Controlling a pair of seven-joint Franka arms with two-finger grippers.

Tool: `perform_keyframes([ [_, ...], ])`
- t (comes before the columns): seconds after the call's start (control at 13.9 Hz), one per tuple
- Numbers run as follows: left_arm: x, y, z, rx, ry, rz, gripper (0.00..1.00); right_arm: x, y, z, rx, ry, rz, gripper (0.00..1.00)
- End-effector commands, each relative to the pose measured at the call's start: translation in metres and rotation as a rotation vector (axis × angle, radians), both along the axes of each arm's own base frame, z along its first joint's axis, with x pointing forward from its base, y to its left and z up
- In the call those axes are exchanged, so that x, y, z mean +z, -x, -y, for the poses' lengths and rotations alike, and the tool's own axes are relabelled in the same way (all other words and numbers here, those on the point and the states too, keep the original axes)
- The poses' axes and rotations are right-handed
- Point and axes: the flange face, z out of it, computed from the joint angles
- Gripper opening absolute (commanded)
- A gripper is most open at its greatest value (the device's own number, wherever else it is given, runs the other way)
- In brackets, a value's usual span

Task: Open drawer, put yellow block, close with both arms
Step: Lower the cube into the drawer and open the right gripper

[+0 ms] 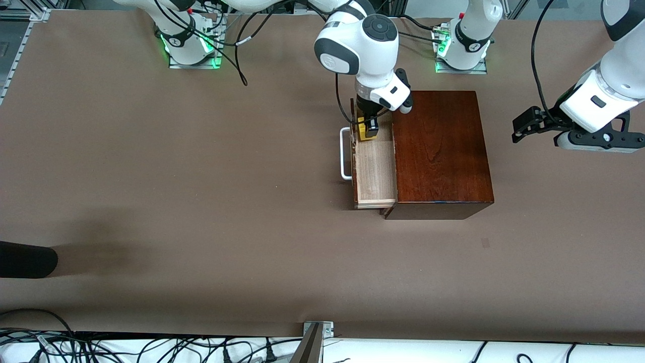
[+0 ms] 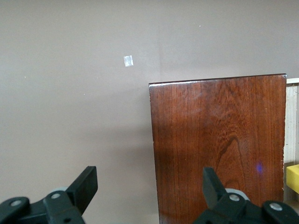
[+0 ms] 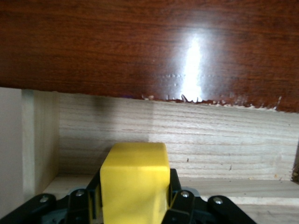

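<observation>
The mahogany box (image 1: 441,151) stands mid-table with its drawer (image 1: 375,174) pulled out toward the right arm's end, pale wood inside, white U-shaped handle (image 1: 344,154) on its front. My right gripper (image 1: 367,128) is shut on the yellow block (image 1: 364,130) and holds it in the drawer's end farthest from the front camera. The right wrist view shows the block (image 3: 135,184) between the fingers, over the drawer's pale floor (image 3: 252,186). My left gripper (image 1: 524,126) is open and empty, in the air beside the box toward the left arm's end; its wrist view shows the box top (image 2: 219,149).
A dark object (image 1: 25,259) lies at the table edge at the right arm's end, near the front camera. A small pale tape mark (image 1: 485,243) is on the brown table cover nearer the front camera than the box. Cables (image 1: 242,55) hang near the right arm's base.
</observation>
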Motion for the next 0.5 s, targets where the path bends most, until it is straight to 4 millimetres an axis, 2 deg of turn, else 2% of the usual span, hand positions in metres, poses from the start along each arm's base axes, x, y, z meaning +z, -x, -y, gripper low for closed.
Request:
perform_keyframes([
  [0.0, 0.004, 0.003, 0.000, 0.006, 0.001, -0.003, 1.00, -0.003, -0.003, -0.006, 0.020, -0.006, 0.013, 0.00],
  [0.29, 0.009, 0.003, 0.003, 0.002, 0.002, 0.007, 1.00, -0.020, -0.008, -0.004, 0.012, 0.005, 0.012, 0.00],
  [0.43, 0.009, 0.003, 0.007, -0.006, 0.002, 0.006, 1.00, -0.021, -0.006, -0.005, 0.010, 0.007, 0.010, 0.00],
])
